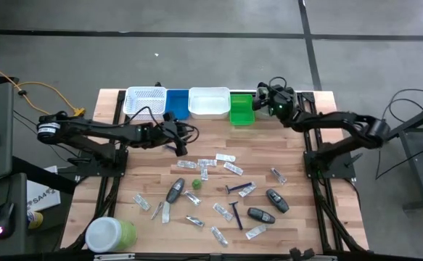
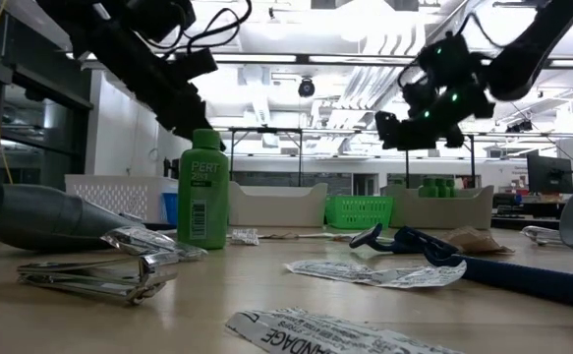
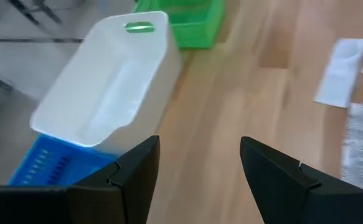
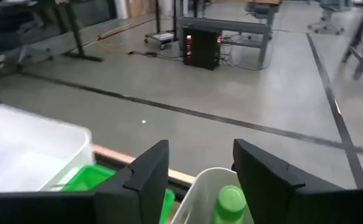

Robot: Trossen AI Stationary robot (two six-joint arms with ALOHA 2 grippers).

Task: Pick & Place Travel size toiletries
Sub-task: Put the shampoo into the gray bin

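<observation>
Nearest the low camera lies a printed sachet (image 2: 340, 339) on the table (image 2: 266, 285), a green bottle (image 2: 201, 190) upright behind it; from above, the other toiletries (image 1: 218, 199) lie scattered mid-table, with the left gripper (image 1: 178, 140) just below the blue tray (image 1: 176, 102) and the right gripper (image 1: 268, 95) beside the green tray (image 1: 241, 109). Left wrist view shows jaws spread wide, empty; right wrist view shows its own jaws parted, empty, above a white bin (image 4: 203, 199) holding green bottles. Judging by this, a drop-off seems finished; next calls for swinging back to pick another item.
</observation>
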